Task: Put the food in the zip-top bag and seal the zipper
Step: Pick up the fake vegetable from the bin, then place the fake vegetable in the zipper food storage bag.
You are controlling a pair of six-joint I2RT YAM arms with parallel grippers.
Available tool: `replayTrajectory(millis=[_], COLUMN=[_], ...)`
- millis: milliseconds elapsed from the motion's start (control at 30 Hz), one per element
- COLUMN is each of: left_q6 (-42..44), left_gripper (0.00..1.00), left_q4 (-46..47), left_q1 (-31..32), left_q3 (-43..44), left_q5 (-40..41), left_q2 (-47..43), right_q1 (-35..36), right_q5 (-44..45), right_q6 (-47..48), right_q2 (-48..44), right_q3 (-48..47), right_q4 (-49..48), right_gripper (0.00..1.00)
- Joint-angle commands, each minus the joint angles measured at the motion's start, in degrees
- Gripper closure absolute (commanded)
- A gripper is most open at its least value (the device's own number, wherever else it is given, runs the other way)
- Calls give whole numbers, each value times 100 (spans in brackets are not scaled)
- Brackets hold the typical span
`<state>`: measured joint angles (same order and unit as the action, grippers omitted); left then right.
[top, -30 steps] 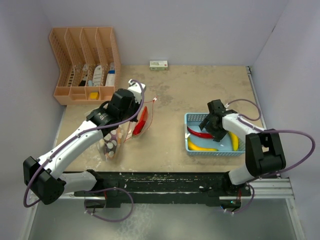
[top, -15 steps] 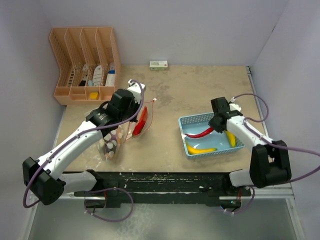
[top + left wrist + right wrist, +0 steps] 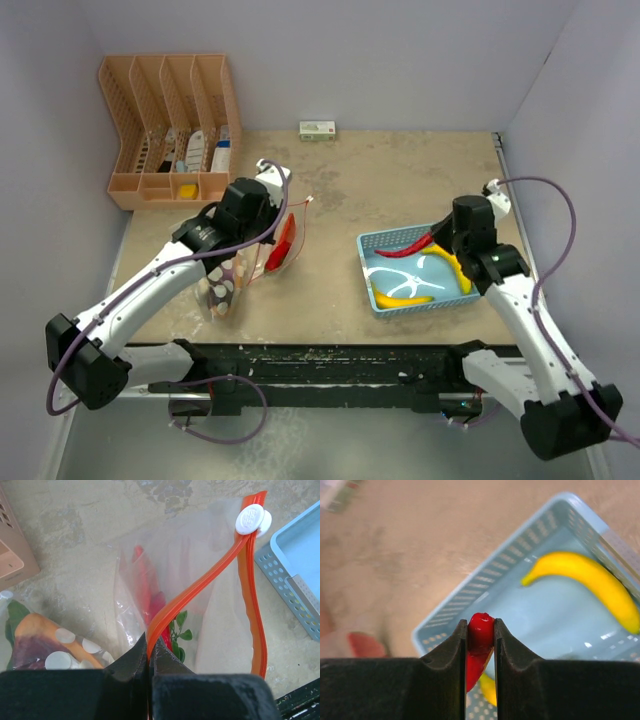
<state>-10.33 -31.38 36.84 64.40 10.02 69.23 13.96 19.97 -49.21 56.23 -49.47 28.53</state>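
Chili [image 3: 480, 622] sits clamped in your right gripper [image 3: 480, 630], held above the basket's [image 3: 366, 270] far rim; two bananas [image 3: 405, 298] lie inside it. Your left gripper [image 3: 149, 652] is pinched closed on the zipper [image 3: 210, 577], holding the bag [image 3: 175, 555] agape at table left, with a second chili [image 3: 142, 580] and leaves [image 3: 179, 630] inside.

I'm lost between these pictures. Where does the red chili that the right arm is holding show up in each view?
Top external: right of centre, the red chili lies over the blue basket, gripped at its right end.
Left wrist: not in it; only the basket's corner shows at the right edge.
Right wrist: bottom centre, pinched between the jaws.
Shared landmark: the blue basket, seen in all three.
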Motion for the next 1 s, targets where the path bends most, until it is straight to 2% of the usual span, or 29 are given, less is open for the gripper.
replayTrajectory(millis=[0, 233, 667, 967], left_q6=[-11, -98, -118, -115], left_gripper=[100, 100, 100, 100], left_q4=[195, 246, 220, 157], left_q1=[2, 7, 7, 12], left_q3=[200, 261, 336, 419], left_q5=[-65, -134, -185, -246], left_q2=[59, 175, 325, 343], right_q1=[365, 1658, 3765, 4371], right_q5=[-189, 41, 1772, 2827], right_q6=[286, 396, 1147, 1843], right_q2=[-471, 59, 1447, 2161], right_q3=[-941, -1770, -2660, -2872], right_q4=[-253, -925, -1531, -2192], right_gripper=[100, 100, 100, 100])
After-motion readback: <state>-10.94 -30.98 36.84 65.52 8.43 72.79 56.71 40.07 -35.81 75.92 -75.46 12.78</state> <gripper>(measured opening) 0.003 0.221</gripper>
